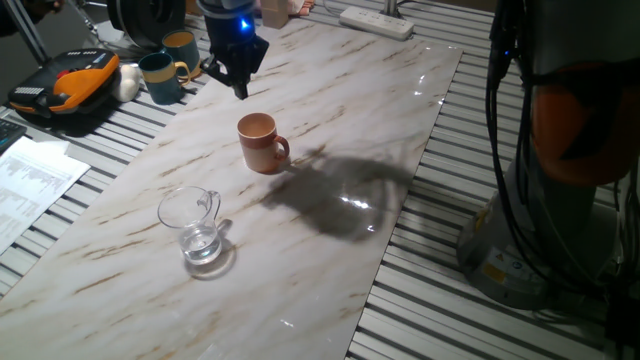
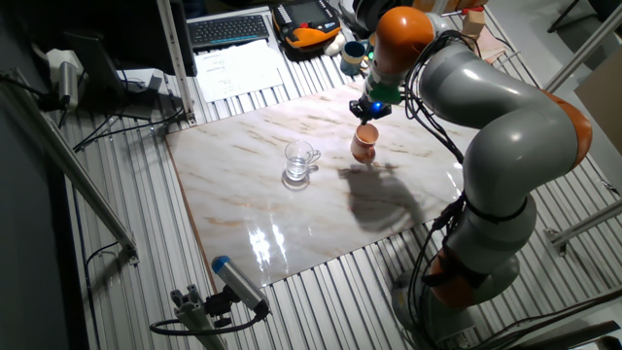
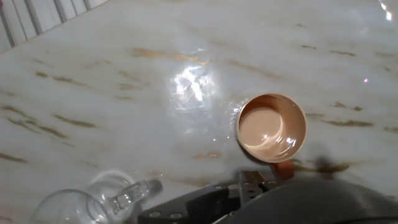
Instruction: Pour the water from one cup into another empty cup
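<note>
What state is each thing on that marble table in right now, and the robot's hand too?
Glass mug: upright on the marble, a little water at the bottom.
Terracotta mug: upright, apart from the glass mug; the hand view shows a glossy inside, so I cannot tell whether it is empty.
Hand: raised above the table, holding nothing; shut.

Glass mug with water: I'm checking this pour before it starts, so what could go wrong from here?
The gripper hangs above the table, holding nothing. The glass mug is clear and may be hard to locate. Its handle offers a slippery, narrow hold. The orange mug has a small mouth, so water may spill.
</note>
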Robot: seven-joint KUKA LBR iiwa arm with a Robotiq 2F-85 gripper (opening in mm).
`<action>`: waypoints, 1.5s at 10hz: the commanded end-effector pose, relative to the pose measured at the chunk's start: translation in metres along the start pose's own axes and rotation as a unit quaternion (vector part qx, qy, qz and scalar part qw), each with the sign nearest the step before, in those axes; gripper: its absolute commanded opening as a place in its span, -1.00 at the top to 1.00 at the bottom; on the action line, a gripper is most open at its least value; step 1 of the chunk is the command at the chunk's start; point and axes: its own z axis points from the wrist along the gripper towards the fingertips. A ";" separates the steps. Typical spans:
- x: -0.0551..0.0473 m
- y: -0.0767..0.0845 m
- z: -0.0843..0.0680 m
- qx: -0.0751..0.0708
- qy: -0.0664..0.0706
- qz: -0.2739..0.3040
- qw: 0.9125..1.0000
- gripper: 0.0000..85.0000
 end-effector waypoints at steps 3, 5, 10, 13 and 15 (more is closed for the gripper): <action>0.006 0.011 0.003 -0.012 0.003 0.050 0.999 1.00; 0.010 0.015 0.005 -0.013 0.003 0.049 0.999 1.00; 0.015 0.026 0.006 0.004 -0.011 0.059 0.998 0.20; 0.016 0.028 0.007 -0.013 0.015 0.046 0.999 1.00; 0.018 0.030 0.007 0.003 0.025 0.073 0.997 1.00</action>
